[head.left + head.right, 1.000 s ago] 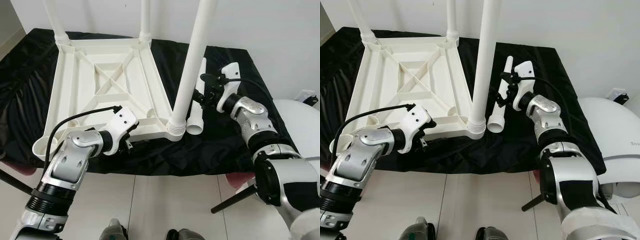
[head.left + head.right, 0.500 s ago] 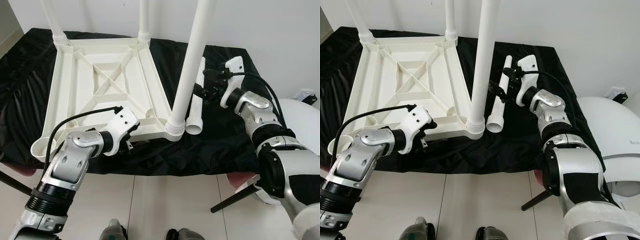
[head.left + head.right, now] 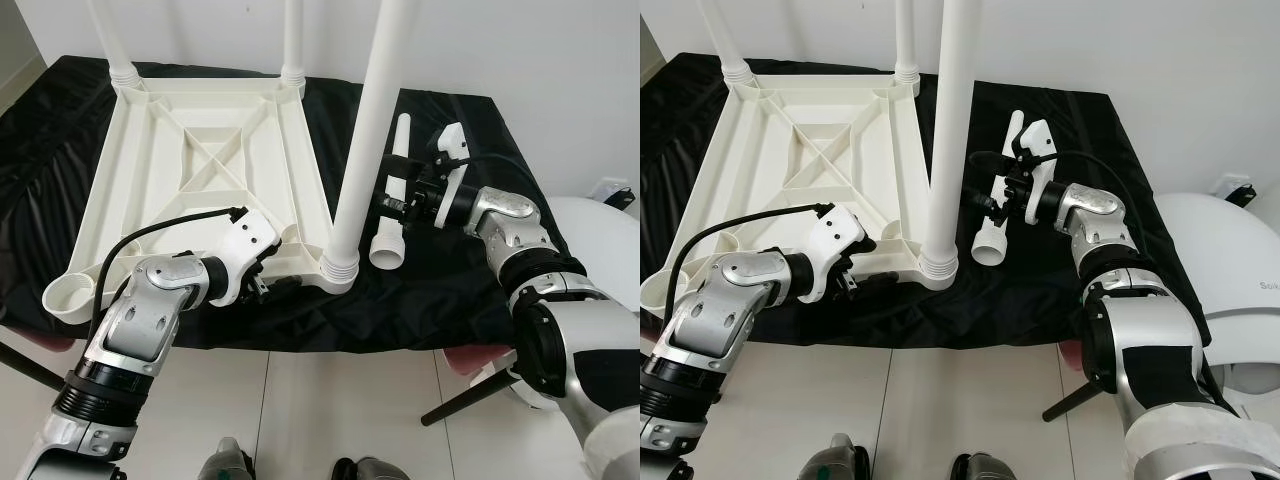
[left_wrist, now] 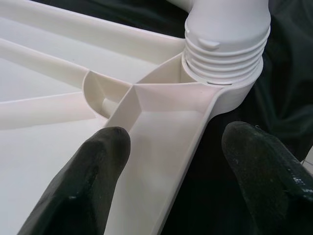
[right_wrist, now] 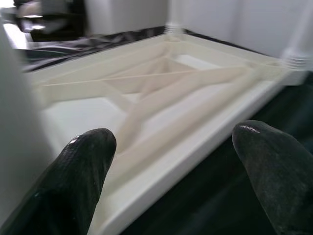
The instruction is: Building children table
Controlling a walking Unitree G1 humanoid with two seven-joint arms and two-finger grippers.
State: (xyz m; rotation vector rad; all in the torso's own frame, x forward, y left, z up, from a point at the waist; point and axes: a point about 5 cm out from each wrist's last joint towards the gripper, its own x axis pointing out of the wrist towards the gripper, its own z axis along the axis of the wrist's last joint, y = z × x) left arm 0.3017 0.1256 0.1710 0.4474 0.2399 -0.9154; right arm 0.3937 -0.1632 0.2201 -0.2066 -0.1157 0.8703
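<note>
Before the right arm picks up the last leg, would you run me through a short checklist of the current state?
1. Upturned tabletop lies flat on the black cloth: ok.
2. Near-right leg seated upright in its corner socket: ok.
3. Fourth socket at the near-left corner free of any leg: ok.
4. Loose leg lies within reach, beside the right gripper: ok.
5. Right gripper closed on the loose leg: not ok, fingers open.
6. Left gripper steadying the tabletop edge: cannot tell, fingers open.
</note>
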